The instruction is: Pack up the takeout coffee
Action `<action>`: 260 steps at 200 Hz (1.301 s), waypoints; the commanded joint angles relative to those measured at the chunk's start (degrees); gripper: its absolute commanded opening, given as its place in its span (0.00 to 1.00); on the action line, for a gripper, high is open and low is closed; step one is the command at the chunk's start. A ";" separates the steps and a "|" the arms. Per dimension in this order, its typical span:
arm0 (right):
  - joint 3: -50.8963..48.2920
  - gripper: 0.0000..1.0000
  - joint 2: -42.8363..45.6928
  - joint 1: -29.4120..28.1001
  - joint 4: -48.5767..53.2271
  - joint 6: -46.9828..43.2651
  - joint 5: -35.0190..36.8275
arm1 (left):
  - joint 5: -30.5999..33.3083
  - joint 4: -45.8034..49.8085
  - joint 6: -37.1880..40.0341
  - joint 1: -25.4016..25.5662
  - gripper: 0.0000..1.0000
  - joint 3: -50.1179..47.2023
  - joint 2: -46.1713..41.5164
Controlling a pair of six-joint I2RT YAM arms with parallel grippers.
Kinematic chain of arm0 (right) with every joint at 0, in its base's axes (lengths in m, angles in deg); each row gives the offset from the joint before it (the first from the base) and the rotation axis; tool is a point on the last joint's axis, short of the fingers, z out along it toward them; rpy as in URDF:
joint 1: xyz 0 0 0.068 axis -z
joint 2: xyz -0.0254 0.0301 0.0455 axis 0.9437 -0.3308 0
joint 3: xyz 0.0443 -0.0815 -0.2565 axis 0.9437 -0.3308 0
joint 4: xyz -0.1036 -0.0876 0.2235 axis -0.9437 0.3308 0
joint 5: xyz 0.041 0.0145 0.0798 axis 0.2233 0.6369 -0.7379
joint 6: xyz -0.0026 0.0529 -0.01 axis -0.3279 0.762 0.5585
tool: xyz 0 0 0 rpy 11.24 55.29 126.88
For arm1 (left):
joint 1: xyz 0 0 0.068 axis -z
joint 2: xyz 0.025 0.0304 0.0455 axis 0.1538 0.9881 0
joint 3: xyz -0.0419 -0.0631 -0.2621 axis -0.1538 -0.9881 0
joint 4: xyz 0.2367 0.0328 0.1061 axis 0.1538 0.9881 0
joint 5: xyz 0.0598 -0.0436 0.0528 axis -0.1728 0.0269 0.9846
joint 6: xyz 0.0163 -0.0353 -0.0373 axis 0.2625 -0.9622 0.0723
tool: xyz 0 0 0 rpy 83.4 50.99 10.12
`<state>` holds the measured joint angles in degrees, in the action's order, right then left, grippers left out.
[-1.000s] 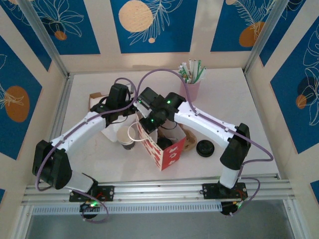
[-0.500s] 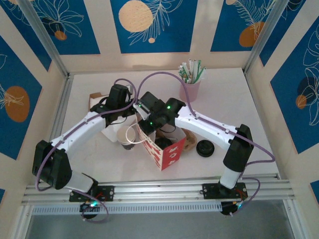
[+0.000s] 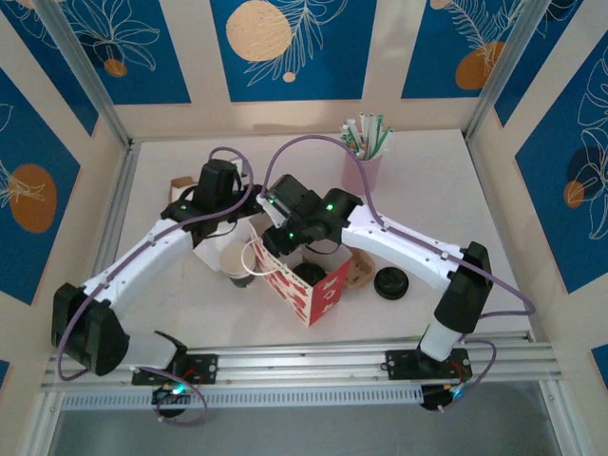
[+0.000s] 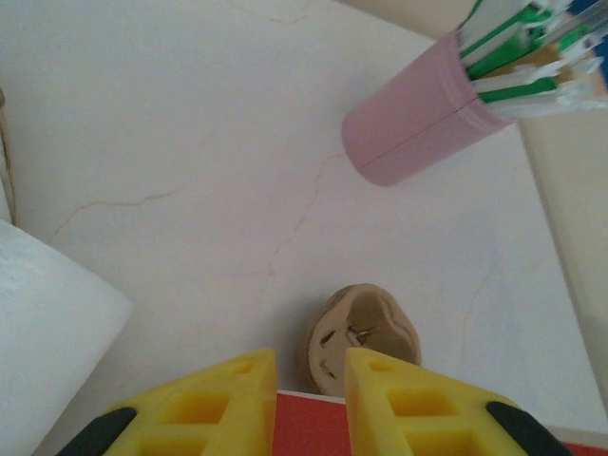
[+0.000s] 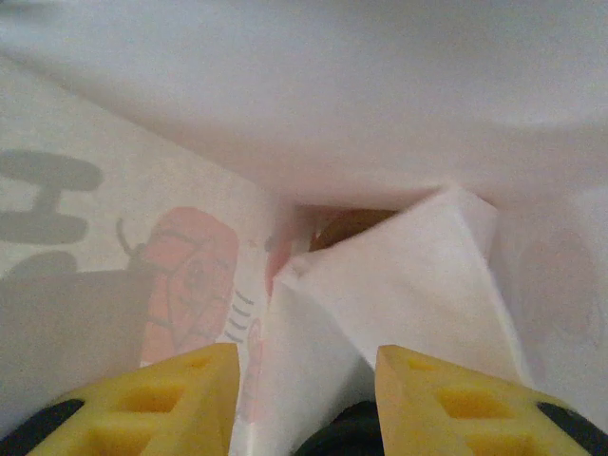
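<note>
- The takeout coffee cup (image 3: 237,263) sits on the tabletop (image 3: 427,190) outside the bag. Its cream mouth faces the overhead camera and its wall darkens toward the base.
- A red-and-white paper bag (image 3: 318,290) stands open near the middle of the tabletop. The cup is just beside it at its 9 o'clock.
- The bag's white loop handle (image 3: 250,258) hangs over the cup's rim on the side facing the bag.
- The left tool (image 4: 306,363) is at the bag's 11 o'clock corner. Its yellow fingers (image 4: 237,399) stand a narrow gap apart, and the bag's red edge shows between them. Whether they pinch that edge cannot be told.
- The right tool (image 5: 306,356) reaches down into the bag's mouth from 12 o'clock. Its fingers (image 5: 190,389) are spread. A fold of the bag's white inner paper rises between them, with the red print showing faintly through the wall at 9 o'clock.
- A brown cardboard piece (image 3: 359,270) with cut-outs lies at the bag's 2 o'clock, touching or nearly touching it. In the left wrist view it sits just beyond the fingertips.
- A round black lid (image 3: 390,282) lies flat at the bag's 3 o'clock, just past the cardboard.
- The pink cup of straws (image 3: 362,171) stands at the bag's 1 o'clock, well apart, holding white-and-green wrapped straws.
- A white paper item (image 3: 204,255) lies at the coffee cup's 9 o'clock, close beside it.
</note>
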<state>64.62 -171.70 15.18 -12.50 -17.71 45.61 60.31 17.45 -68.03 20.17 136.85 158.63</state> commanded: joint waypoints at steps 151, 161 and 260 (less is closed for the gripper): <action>-1.12 0.54 0.00 1.19 -0.53 5.72 -0.54 | 25.34 30.28 -9.74 -0.86 0.76 -11.52 -27.77; -0.50 0.55 -0.01 1.19 0.01 5.77 -0.47 | 24.92 30.97 -11.28 -1.55 0.80 -13.83 -28.76; 6.28 0.89 10.66 2.93 4.25 5.16 -2.55 | 4.92 11.82 -12.77 -18.73 0.84 -29.26 -24.22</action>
<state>68.16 -165.41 17.21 -9.64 -12.64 45.41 71.98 37.77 -80.66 3.84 109.07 131.59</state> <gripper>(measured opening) 0.853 0.864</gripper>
